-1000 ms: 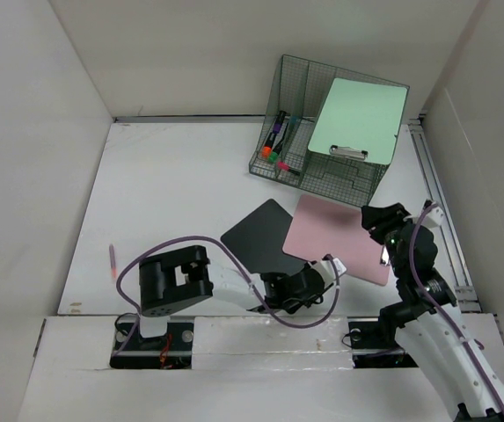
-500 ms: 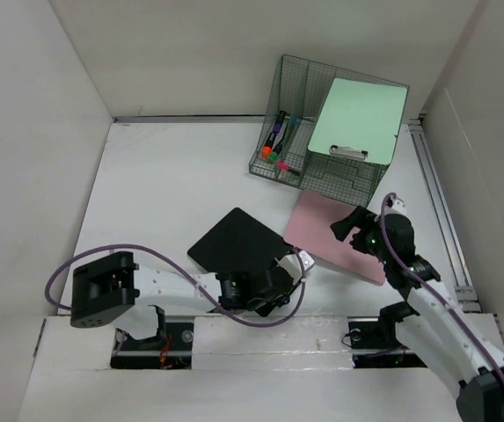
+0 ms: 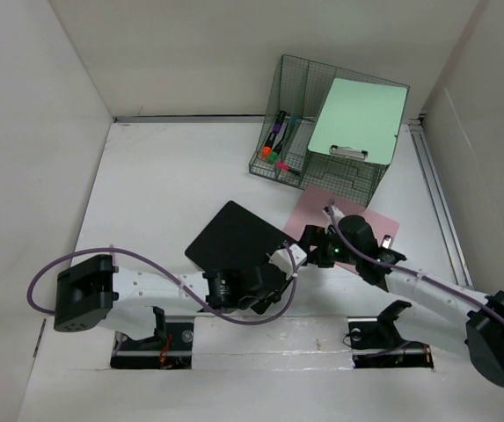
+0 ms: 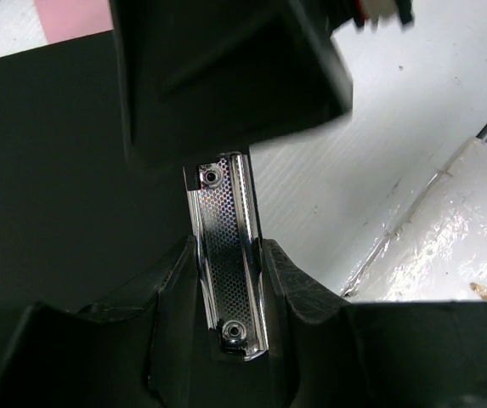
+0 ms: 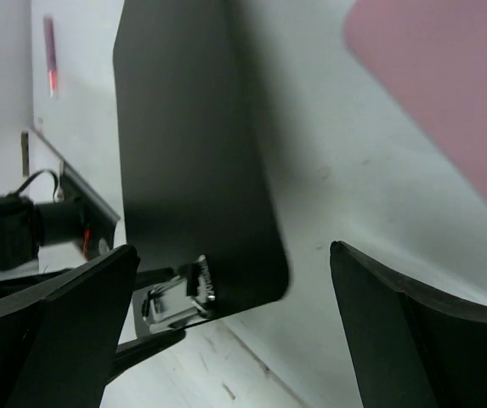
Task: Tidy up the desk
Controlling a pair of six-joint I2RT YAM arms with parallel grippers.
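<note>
**Hands meeting at a black clipboard on a partly tidied worktop**

Left hand (image 4: 226, 248) pinches the metal clip (image 4: 219, 212) of a black clipboard (image 4: 56, 170), one finger on each side of the clip. Right hand (image 5: 233, 255) is spread wide and holds nothing. It sits low and points at that same clip end, and contact with the board cannot be told.

The black clipboard is held up near the front edge of the worktop (image 3: 164, 185), a large white surface with white walls around it that carries everything else here. A pink clipboard (image 3: 361, 220) lies flat just beside the black one, toward the right. Behind them at the back, a dark green wire-mesh rack (image 3: 291, 97) holds a green clipboard (image 3: 357, 116) and some markers (image 3: 276, 139). A pink pen (image 5: 49, 47) lies loose, well apart on the left.

The job looks roughly midway. The green clipboard and markers are filed, while the black clipboard, pink clipboard and pen appear left to put away.
</note>
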